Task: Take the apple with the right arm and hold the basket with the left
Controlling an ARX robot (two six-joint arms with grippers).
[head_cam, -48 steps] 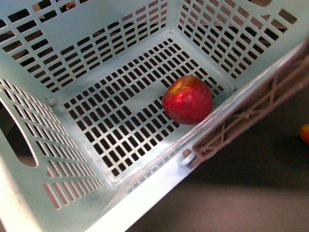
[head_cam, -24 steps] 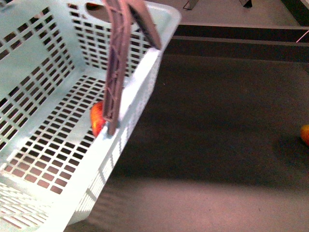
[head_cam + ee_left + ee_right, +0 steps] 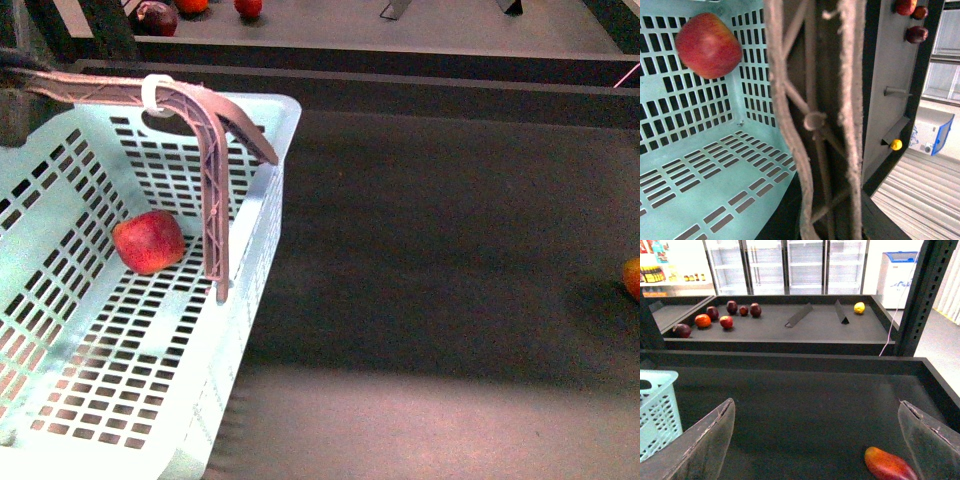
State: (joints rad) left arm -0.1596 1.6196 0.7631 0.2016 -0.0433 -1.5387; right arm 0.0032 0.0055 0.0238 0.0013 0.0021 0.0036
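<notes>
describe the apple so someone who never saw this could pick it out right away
Find the big mint-green basket with slotted walls. The apple lies on its floor beside the brownish handle. It is the only fruit inside; other fruit lie outside on the dark shelves.

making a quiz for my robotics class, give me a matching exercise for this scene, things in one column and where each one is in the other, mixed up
Things:
1. apple
2. basket handle
3. yellow fruit
4. right gripper

Places or states:
A. on the far shelf, past the dividers
B. on the basket floor, against the slotted wall
C. open above the dark shelf, holding nothing
D. swung up over the basket, its far end at the left edge of the front view

Pairs: 1-B, 2-D, 3-A, 4-C
</notes>
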